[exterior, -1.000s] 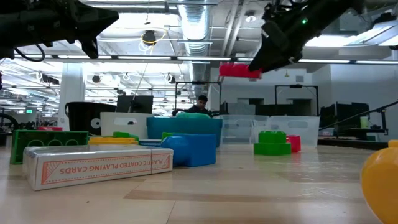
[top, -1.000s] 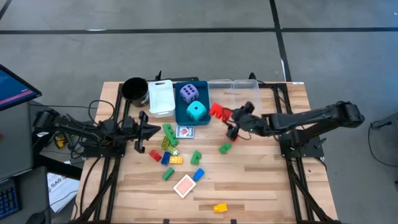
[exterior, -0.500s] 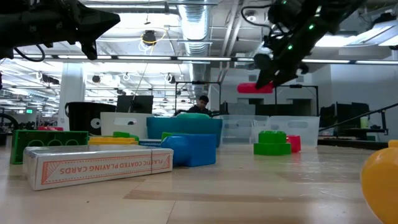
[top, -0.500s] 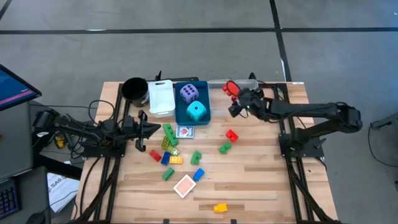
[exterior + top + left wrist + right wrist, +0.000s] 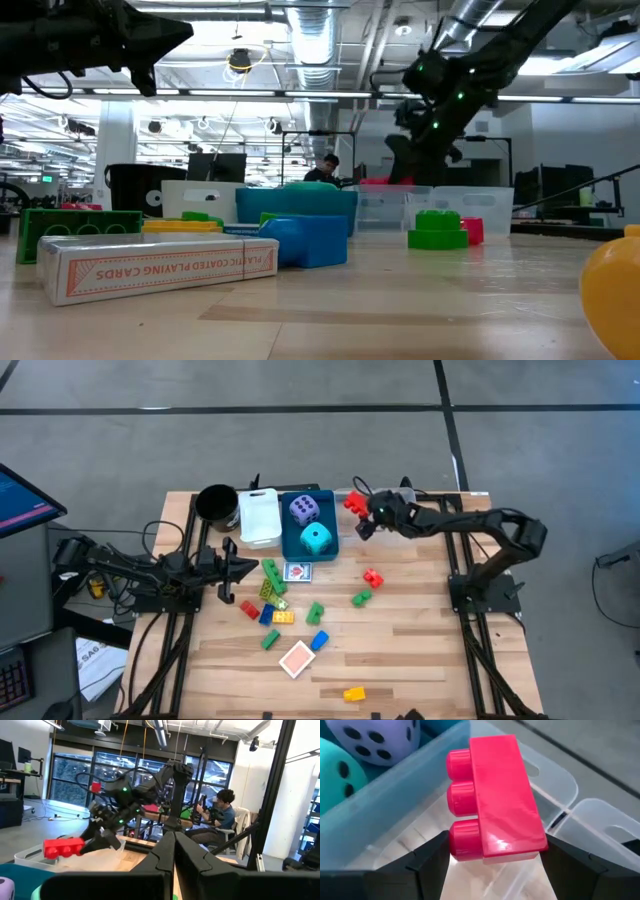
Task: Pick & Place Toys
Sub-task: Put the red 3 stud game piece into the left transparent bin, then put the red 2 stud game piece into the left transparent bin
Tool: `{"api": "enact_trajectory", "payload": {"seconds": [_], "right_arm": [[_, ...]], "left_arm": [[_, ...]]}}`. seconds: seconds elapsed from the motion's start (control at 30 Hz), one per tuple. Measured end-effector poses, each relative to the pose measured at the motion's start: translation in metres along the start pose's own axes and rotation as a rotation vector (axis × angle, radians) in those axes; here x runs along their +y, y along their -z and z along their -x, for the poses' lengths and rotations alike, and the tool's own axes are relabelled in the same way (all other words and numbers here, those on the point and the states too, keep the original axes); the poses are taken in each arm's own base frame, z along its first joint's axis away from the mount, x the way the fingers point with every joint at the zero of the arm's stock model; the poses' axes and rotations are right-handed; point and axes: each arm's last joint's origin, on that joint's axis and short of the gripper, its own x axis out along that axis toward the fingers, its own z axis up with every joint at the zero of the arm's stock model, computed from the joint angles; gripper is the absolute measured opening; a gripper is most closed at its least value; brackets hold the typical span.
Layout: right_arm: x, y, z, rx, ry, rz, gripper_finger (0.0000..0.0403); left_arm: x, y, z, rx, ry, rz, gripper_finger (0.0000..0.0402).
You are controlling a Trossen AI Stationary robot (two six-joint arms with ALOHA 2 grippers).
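Done: both dice (image 5: 310, 525) binned | Now: your right tool (image 5: 358, 510) grips red brick (image 5: 492, 800) over clear bin (image 5: 560, 810); left tool (image 5: 222, 567) closed, empty | Left: tabletop (image 5: 420, 650) bricks, cards (image 5: 298, 572)

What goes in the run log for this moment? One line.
right pincer: holds red brick over clear bin | left pincer: shut, waiting at table's left | dice: in blue bin

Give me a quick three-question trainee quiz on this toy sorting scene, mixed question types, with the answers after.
1. True or false: the right tool holds a green brick.
2. Which bin holds the purple die and cyan die? A white, B blue, C clear.
3. Fill in: the left tool is ____.

Key:
1. False; it grips a red brick above the clear bin.
2. B, the blue bin.
3. Shut, holding nothing, at the table's left.
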Motion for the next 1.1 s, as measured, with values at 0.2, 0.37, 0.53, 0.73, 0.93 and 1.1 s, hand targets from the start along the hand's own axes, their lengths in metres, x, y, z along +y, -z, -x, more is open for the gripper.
{"api": "enact_trajectory", "payload": {"seconds": [0.2, 0.37, 0.53, 0.73, 0.93, 1.1], "right_arm": [[-0.001, -0.012, -0.002, -0.022, -0.049, -0.017, 0.0276], [0.002, -0.018, 0.000, -0.034, -0.094, -0.071, 0.0300], [0.003, -0.017, 0.000, -0.012, -0.135, -0.091, 0.0340], [0.003, -0.015, 0.001, 0.015, -0.136, -0.096, 0.0367], [0.028, -0.010, 0.031, 0.045, -0.164, -0.043, 0.0369], [0.070, -0.002, 0.083, -0.060, -0.104, 0.070, 0.0364]], "left_arm": [[0.001, 0.006, 0.000, 0.060, -0.001, -0.017, 0.0003], [0.001, 0.006, 0.000, 0.062, -0.002, -0.018, 0.0003], [0.001, 0.006, 0.000, 0.062, -0.002, -0.017, 0.0003], [0.001, 0.006, 0.000, 0.061, -0.003, 0.014, 0.0003], [0.001, 0.006, 0.000, 0.061, -0.003, 0.016, 0.0003], [0.001, 0.006, 0.000, 0.057, -0.003, 0.018, 0.0003]]}}
